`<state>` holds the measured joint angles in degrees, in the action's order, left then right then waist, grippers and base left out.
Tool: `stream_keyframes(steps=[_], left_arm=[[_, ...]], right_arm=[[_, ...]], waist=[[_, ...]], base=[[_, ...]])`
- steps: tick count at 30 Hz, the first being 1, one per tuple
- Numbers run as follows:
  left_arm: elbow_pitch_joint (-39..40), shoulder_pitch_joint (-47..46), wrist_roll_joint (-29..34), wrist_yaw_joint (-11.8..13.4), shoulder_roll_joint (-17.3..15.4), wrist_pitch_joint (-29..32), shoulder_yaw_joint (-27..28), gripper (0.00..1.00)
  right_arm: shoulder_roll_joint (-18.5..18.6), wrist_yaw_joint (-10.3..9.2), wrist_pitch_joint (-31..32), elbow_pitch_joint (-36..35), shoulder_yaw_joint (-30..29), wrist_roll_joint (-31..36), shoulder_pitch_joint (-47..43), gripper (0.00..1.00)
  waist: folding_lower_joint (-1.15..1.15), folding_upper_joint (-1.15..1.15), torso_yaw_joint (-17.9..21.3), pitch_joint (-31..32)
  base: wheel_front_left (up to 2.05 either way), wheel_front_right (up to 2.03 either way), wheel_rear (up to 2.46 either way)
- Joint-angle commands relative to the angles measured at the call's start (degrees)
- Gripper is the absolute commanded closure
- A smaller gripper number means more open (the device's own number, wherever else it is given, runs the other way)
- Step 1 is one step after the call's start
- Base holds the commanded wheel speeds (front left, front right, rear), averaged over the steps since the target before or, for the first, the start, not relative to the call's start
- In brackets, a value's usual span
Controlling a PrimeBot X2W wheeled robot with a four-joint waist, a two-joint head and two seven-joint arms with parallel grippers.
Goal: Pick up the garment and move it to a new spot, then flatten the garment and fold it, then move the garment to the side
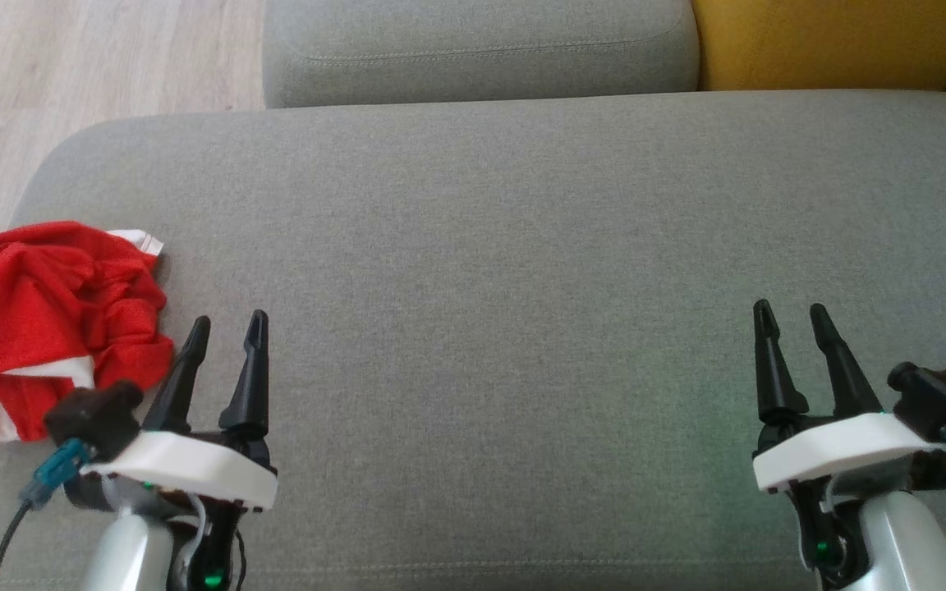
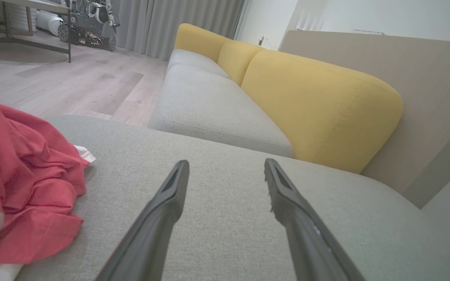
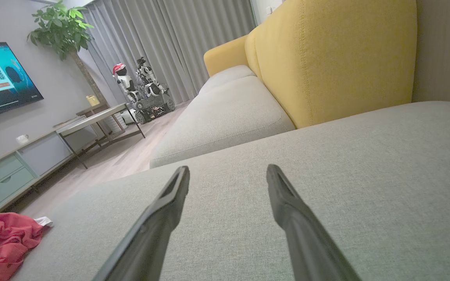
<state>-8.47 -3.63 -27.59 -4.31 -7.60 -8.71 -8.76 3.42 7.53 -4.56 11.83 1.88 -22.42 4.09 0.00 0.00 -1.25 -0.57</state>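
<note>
With both the left end effector (image 1: 225, 327) and right end effector (image 1: 790, 315) spread and empty, the pickup seems unstarted, so the left must reach the crumpled red garment (image 1: 38, 316) just beside it.

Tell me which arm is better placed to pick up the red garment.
Left. The left end effector is open just beside the red garment; the right end effector sits far across the cushion.

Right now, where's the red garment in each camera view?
Head view: red garment at the left edge, just left of the left gripper.
Left wrist view: red garment at the left edge, middle to bottom.
Right wrist view: red garment in the bottom-left corner.
Shared landmark: yellow back cushion.
</note>
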Motion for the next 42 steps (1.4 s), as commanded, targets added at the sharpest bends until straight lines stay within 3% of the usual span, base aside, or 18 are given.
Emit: stream_keyframes(steps=[1,27,34,42], left_arm=[[2.0,-1.9,2.0,0.5,-1.4,-0.8,1.0,0.0],[1.4,0.7,18.3,1.8,-1.3,-5.2,0.6,0.0],[1.0,1.1,22.5,1.8,-1.0,-6.3,0.8,0.0],[-0.1,1.5,20.8,1.4,0.4,-6.3,2.3,0.0]], right_arm=[[0.0,-0.03,-0.7,-1.9,1.0,2.1,2.3,0.0],[-0.6,-0.04,-1.8,-2.3,0.4,16.9,0.9,0.0],[-0.5,-0.04,-2.2,-2.2,0.0,18.7,0.5,0.0],[-0.5,-0.04,-1.8,-1.3,-0.4,15.1,0.2,0.0]], waist=[[0.0,0.0,0.0,0.0],[0.0,0.0,-0.4,-0.4],[0.0,0.0,-0.6,-0.3],[0.0,0.0,-0.6,-0.1]], base=[[0.0,0.0,0.0],[0.0,0.0,0.0],[0.0,0.0,0.0],[0.0,0.0,0.0]])
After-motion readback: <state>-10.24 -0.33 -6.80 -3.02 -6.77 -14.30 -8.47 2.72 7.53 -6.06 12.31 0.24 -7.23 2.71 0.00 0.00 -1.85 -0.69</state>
